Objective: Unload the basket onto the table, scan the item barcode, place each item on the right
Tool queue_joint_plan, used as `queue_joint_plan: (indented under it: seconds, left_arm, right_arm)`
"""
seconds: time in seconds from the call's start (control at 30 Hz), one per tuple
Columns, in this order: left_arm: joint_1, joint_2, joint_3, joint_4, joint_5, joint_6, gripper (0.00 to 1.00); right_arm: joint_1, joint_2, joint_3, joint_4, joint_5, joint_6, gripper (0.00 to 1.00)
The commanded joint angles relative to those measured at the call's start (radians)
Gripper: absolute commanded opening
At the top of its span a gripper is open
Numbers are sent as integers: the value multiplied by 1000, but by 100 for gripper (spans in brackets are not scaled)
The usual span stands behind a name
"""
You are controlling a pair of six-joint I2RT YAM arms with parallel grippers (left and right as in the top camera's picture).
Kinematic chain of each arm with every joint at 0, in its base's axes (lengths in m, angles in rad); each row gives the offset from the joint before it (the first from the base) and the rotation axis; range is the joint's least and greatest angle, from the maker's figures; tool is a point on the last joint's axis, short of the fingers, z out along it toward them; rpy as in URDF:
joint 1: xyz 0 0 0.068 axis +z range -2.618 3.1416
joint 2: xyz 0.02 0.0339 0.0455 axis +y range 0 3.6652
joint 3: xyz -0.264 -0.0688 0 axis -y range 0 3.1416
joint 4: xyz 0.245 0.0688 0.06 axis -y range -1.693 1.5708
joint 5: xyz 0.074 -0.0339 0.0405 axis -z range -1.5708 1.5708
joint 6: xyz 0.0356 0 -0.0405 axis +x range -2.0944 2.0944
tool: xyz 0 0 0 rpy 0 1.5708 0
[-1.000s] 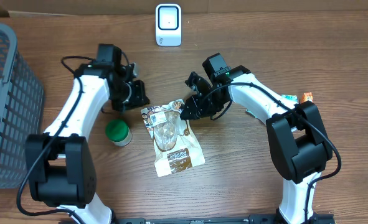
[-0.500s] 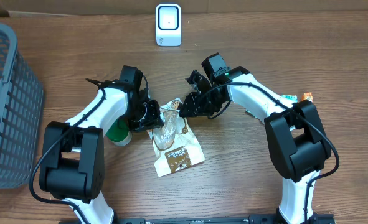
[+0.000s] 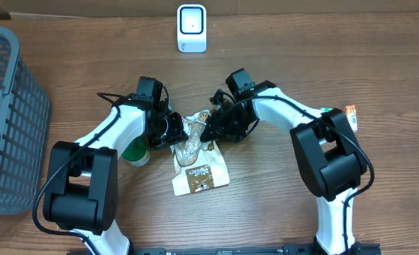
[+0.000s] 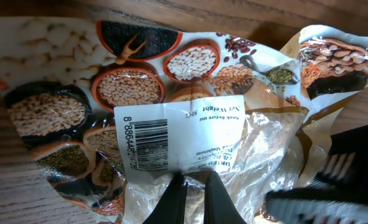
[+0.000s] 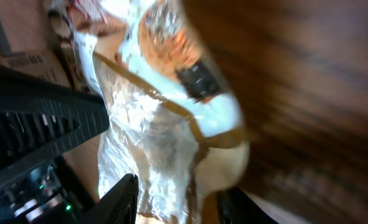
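The item is a printed pouch (image 3: 198, 173) of dried mushroom with a clear window, lying on the table centre. In the left wrist view its white barcode label (image 4: 145, 144) faces the camera. My left gripper (image 3: 175, 129) is shut, and its tips (image 4: 193, 175) rest against the pouch's clear film (image 4: 171, 81) just below the label. My right gripper (image 3: 208, 131) is at the pouch's upper right edge, and its jaws (image 5: 177, 186) are part open around the crinkled film (image 5: 165, 124). The white scanner (image 3: 191, 28) stands at the table's far edge.
A green-lidded jar (image 3: 132, 150) sits under my left forearm, left of the pouch. A grey mesh basket (image 3: 10, 113) fills the left side. Small packets (image 3: 349, 111) lie by the right forearm.
My left arm swung from behind the jar over to the pouch's upper left edge. The right gripper closed a little and shifted left, bunching the pouch's top end and dragging the pouch slightly left.
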Motion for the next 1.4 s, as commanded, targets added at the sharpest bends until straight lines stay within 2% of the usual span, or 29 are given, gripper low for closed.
queue_joint_plan:
  seconds: [0.0, 0.27, 0.43, 0.47, 0.63, 0.8, 0.97, 1.23, 1.37]
  left_arm:
    - [4, 34, -39, 4, -94, -10, 4]
    - [4, 34, -39, 4, -84, -6, 4]
    - [4, 34, -39, 4, -84, -5, 4]
    - [5, 34, -39, 5, -84, -5, 4]
    - [5, 34, -38, 8, -85, 2, 4]
    - [5, 34, -23, -2, -84, 37, 4]
    - [5, 31, 108, -145, -91, 134, 4]
    - [6, 31, 520, -514, -175, 245, 4]
    - [24, 31, 706, -640, -243, 249, 4]
  right_arm:
    - [31, 15, -10, 7, -60, 39, 39]
    - [119, 16, -10, 57, -34, 128, 38]
    - [114, 16, -10, 56, -23, 129, 6]
    - [108, 16, -10, 56, -23, 128, 4]
    - [51, 16, -10, 36, -26, 117, 4]
    - [1, 16, -10, 20, -75, 35, 4]
    - [-15, 16, -10, 19, -76, 16, 4]
    - [-15, 16, -10, 19, -98, -18, 4]
    - [-15, 16, -10, 20, -109, -32, 4]
